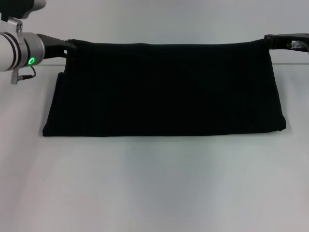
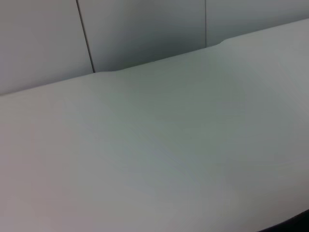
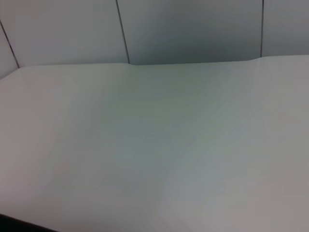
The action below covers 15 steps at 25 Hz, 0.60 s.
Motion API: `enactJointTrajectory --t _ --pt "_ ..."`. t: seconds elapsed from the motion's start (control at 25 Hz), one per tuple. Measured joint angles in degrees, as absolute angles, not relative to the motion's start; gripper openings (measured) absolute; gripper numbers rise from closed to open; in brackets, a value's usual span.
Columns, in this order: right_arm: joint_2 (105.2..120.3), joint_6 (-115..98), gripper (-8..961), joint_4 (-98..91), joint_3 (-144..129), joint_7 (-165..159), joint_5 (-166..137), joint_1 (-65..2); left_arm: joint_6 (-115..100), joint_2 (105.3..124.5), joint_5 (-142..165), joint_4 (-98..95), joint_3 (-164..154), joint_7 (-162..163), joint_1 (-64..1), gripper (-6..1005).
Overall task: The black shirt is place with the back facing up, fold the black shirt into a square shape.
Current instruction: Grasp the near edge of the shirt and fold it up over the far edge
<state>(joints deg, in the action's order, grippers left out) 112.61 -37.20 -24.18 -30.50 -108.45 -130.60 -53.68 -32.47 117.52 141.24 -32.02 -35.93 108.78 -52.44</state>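
The black shirt lies on the white table as a wide rectangle, folded over with plain black cloth facing up. Its far edge is stretched taut between my two grippers. My left gripper is at the far left corner and shut on the cloth. My right gripper is at the far right corner and shut on the cloth. A lower layer shows at the left side. No print shows. A dark sliver of the shirt shows in the left wrist view and in the right wrist view.
White table surface spreads in front of the shirt and beyond it. Both wrist views show the table's far edge and grey wall panels behind it.
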Motion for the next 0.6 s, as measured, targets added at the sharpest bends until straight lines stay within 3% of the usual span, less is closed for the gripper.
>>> enactJointTrajectory --t 0.32,0.52,0.6 --pt "112.75 -34.70 -1 -22.13 -30.79 -109.57 -130.62 -53.98 -24.85 118.08 141.24 -26.34 -36.05 108.70 -54.31 108" --pt "112.79 -34.29 55 -22.20 -31.70 -109.75 -130.58 -53.75 -18.76 119.49 141.24 -25.08 -36.04 108.98 -54.56 110" --pt "112.82 -34.14 129 -22.51 -31.53 -109.75 -130.53 -53.54 -17.75 119.75 141.24 -25.02 -35.96 109.05 -54.39 111"
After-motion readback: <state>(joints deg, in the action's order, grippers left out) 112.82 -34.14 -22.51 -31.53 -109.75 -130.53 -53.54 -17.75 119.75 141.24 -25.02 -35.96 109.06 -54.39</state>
